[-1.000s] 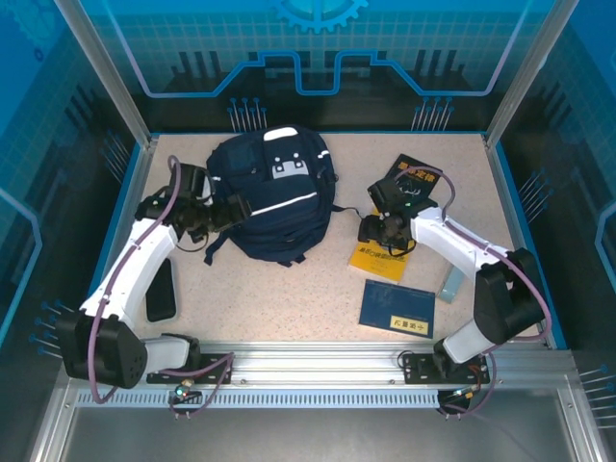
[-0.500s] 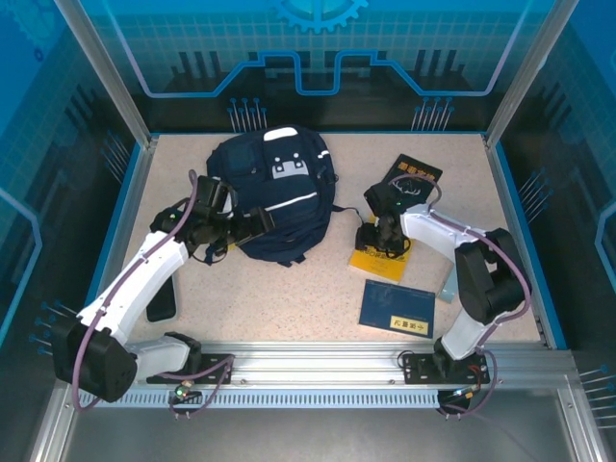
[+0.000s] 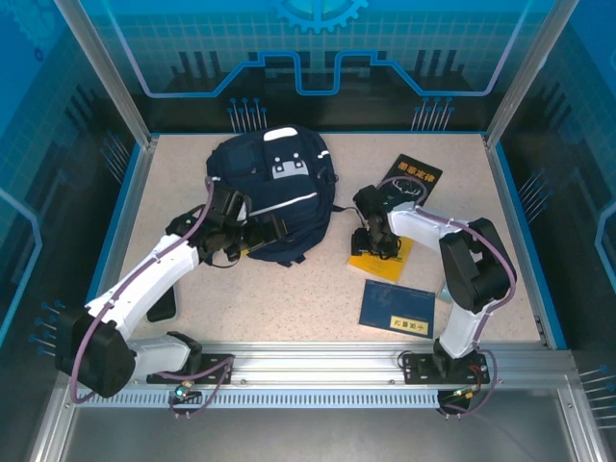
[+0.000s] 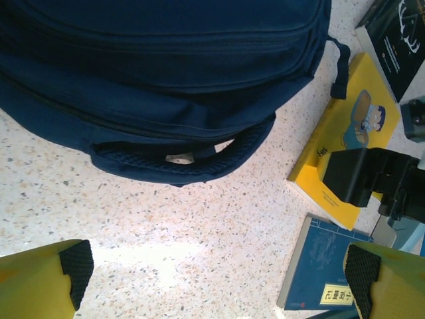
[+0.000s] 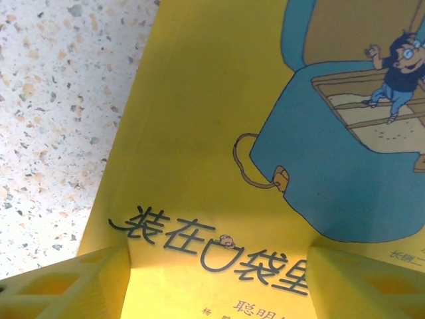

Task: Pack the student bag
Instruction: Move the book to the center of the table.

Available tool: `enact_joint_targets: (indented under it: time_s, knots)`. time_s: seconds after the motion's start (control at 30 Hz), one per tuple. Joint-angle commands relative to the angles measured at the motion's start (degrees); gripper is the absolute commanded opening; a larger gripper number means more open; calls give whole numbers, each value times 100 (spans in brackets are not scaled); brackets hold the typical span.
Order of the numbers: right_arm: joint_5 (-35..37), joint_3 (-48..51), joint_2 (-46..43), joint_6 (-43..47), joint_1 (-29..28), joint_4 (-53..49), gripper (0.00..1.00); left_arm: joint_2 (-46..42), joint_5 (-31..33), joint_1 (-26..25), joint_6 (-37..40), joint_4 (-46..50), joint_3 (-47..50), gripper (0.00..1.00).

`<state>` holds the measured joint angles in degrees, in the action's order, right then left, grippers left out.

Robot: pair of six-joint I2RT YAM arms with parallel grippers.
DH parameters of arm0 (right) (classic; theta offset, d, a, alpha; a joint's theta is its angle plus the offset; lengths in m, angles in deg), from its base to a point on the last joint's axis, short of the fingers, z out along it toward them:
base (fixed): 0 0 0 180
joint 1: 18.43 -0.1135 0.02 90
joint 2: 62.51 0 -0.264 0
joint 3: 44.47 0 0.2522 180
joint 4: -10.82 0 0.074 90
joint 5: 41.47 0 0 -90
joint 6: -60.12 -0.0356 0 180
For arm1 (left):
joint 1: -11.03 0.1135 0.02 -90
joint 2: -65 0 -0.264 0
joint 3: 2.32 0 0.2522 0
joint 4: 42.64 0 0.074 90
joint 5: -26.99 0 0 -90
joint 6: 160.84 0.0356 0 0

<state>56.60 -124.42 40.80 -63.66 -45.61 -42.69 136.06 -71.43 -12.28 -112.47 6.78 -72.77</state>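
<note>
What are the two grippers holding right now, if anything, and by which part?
Nothing is held. The left gripper stands open beside the student bag. The right gripper is open over the yellow book, gripping no edge.

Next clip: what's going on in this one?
The job is packing the student bag, which lies on the table. The left gripper, jaws wide open and empty, points at the bag's near edge. The right gripper, also open, is down close over the cover of the yellow book. A black book and a blue book lie nearby, outside the bag.
</note>
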Motion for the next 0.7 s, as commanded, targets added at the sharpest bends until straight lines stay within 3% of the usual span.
enact_joint_targets:
  time_s: [0.0, 0.17, 0.33, 0.5, 0.67]
  knots:
    - [-407, -36, 439, 252, -413, 24, 68, 124, 38, -183, -122, -259, 178, 99]
    - [-934, 271, 245, 567, -937, 116, 64, 334, 43, -305, -237, -743, 429, 98]
    - [-1117, 303, -420, 520, -962, -7, 64, 690, 62, -526, -135, -1039, 339, 95]
    - [-848, 430, -1317, -206, -539, -115, 68, 1152, 72, -1020, -126, -1396, 45, 86]
    - [-976, 945, -1631, -724, 106, -5, 68, 1846, 313, -1558, -129, -1512, -413, 75]
